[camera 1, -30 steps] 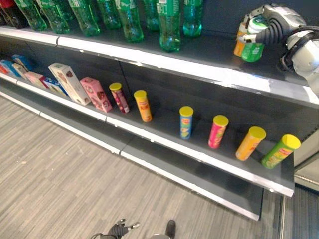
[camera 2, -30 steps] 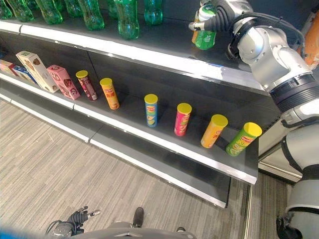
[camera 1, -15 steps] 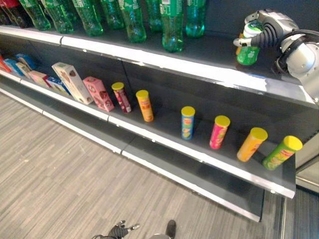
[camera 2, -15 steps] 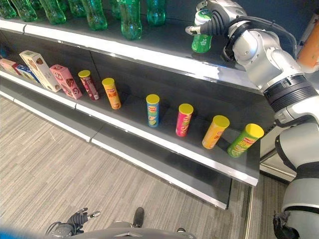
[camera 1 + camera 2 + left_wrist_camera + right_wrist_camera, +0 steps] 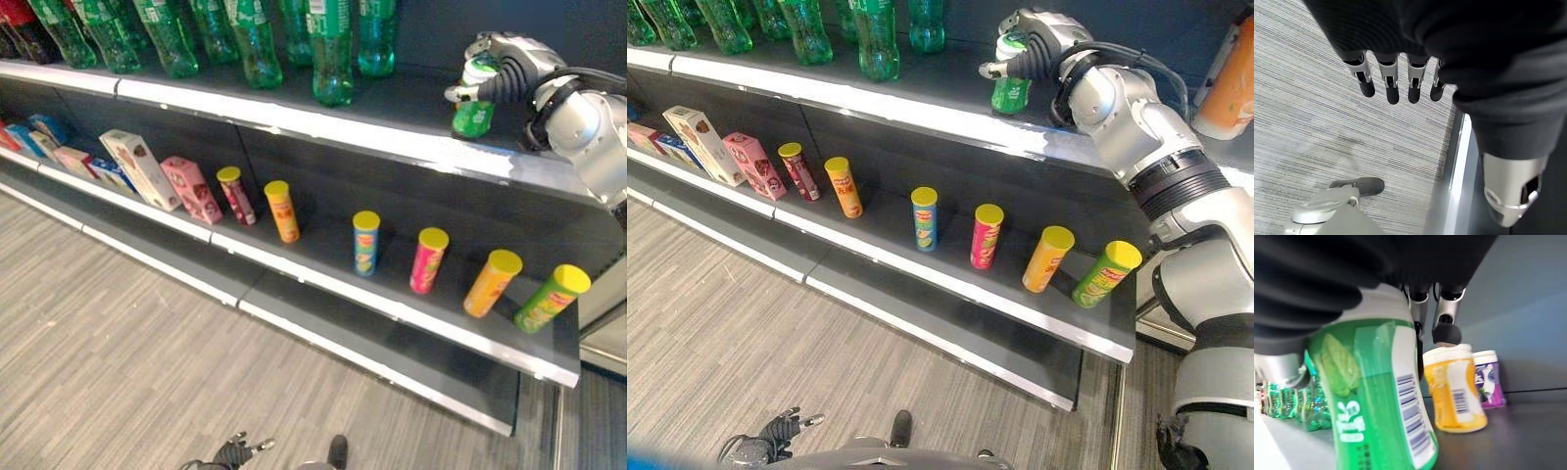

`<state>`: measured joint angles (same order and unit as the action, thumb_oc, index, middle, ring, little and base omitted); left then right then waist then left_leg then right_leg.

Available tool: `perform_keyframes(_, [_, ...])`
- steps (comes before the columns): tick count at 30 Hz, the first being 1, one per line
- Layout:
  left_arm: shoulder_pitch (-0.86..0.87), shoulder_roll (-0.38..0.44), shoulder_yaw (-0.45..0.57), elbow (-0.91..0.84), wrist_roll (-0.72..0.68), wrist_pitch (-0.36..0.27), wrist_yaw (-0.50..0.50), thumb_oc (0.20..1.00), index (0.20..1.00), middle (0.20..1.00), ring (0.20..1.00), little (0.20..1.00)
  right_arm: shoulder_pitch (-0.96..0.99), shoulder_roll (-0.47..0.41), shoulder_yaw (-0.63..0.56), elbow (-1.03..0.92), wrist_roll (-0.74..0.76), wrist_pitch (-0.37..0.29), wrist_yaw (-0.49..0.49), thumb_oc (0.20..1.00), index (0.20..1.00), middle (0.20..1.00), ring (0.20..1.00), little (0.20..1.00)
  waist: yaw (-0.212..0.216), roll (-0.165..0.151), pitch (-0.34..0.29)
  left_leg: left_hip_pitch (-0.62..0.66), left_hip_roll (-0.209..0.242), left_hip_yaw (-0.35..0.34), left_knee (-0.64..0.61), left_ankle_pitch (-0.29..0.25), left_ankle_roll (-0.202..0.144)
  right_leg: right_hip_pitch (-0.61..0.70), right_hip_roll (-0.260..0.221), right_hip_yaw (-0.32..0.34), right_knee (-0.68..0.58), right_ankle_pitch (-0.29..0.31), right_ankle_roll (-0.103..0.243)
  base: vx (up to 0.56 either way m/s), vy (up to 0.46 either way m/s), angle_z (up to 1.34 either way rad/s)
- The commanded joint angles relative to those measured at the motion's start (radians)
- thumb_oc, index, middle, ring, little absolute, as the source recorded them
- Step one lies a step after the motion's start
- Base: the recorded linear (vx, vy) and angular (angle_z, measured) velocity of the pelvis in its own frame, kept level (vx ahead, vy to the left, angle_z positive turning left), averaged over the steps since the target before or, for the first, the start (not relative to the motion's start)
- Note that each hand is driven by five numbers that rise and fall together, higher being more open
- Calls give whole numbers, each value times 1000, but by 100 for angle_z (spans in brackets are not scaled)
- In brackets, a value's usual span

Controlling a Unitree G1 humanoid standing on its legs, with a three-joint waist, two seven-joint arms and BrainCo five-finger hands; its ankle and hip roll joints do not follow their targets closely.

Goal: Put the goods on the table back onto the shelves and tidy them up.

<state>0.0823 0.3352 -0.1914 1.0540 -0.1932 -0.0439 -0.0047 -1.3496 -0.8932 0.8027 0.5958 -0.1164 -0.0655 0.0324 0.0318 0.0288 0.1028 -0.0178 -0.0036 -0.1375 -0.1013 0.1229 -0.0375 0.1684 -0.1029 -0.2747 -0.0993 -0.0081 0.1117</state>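
A green gum jar with a white lid [image 5: 473, 110] is upright at the top shelf [image 5: 392, 132], right of the soda bottles. My right hand [image 5: 1036, 44] is shut on it from the side, fingers [image 5: 1444, 318] curled around its upper part. The right wrist view shows the green jar [image 5: 1376, 396] close up; I cannot tell whether its base touches the shelf. Behind it stand a yellow-orange jar [image 5: 1454, 389] and a purple jar [image 5: 1489, 379]. My left hand [image 5: 1391, 83] hangs low over the floor with straight fingers, holding nothing.
A row of green soda bottles [image 5: 333, 49] fills the top shelf's left part. On the middle shelf [image 5: 323, 269] several chip tubes [image 5: 365, 242] lean in a spaced row, with snack boxes [image 5: 137, 166] further left. An orange bottle [image 5: 1227, 83] stands at the far right.
My right hand has carried the green jar leftward along the top shelf and lower. The yellow-orange jar, beside it before, is now hidden behind the hand in the eye views.
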Motion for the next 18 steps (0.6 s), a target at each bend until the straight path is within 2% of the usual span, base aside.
perform_keyframes(1, [-57, 61, -13, 7, -23, -24, 14, 1000, 1000, 1000, 1000, 1000, -83, -13, 60, 6, 3, -8, -16, 200, 200, 200, 200, 200, 43, -82, 10, 78, 57, 108, 18, -149, -68, 14, -65, 57, 29, -95, 29, 0, 0, 0])
perform_keyframes(18, [-66, 61, -14, 11, -16, -23, 18, 1000, 1000, 1000, 1000, 1000, -50, 10, 51, 9, -11, -3, -6, 200, 200, 200, 200, 200, 41, -81, 12, 80, 58, 111, 16, -148, -68, 13, -65, 56, 28, -92, 27, 0, 0, 0])
